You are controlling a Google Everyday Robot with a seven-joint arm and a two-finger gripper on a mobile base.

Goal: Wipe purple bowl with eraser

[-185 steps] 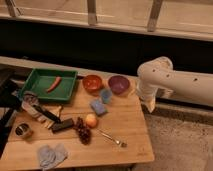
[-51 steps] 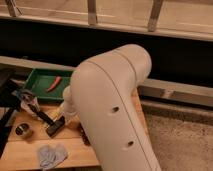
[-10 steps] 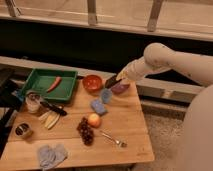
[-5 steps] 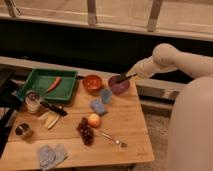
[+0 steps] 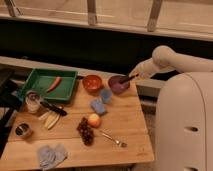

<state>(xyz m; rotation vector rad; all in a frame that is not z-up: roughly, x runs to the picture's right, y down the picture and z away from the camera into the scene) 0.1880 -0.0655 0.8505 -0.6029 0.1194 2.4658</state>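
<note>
The purple bowl point(image 5: 118, 84) stands at the table's back right corner, beside an orange bowl point(image 5: 92, 82). My gripper point(image 5: 129, 78) reaches in from the right on the white arm point(image 5: 157, 61) and hangs over the bowl's right rim. It is shut on the eraser point(image 5: 124, 79), a small dark block whose tip dips into the bowl. Whether the eraser touches the bowl's inner wall I cannot tell.
A green tray point(image 5: 37, 87) with a red pepper sits at the back left. A blue cup and a blue sponge lie in front of the bowls. Grapes point(image 5: 86, 131), a peach point(image 5: 94, 120), a fork point(image 5: 112, 139), a cloth point(image 5: 51, 154), a jar point(image 5: 33, 101), a black-handled tool point(image 5: 52, 107) and a tin point(image 5: 22, 131) fill the rest.
The arm has drawn back to the right. The gripper with the eraser has slid from the bowl's left side across to its right rim.
</note>
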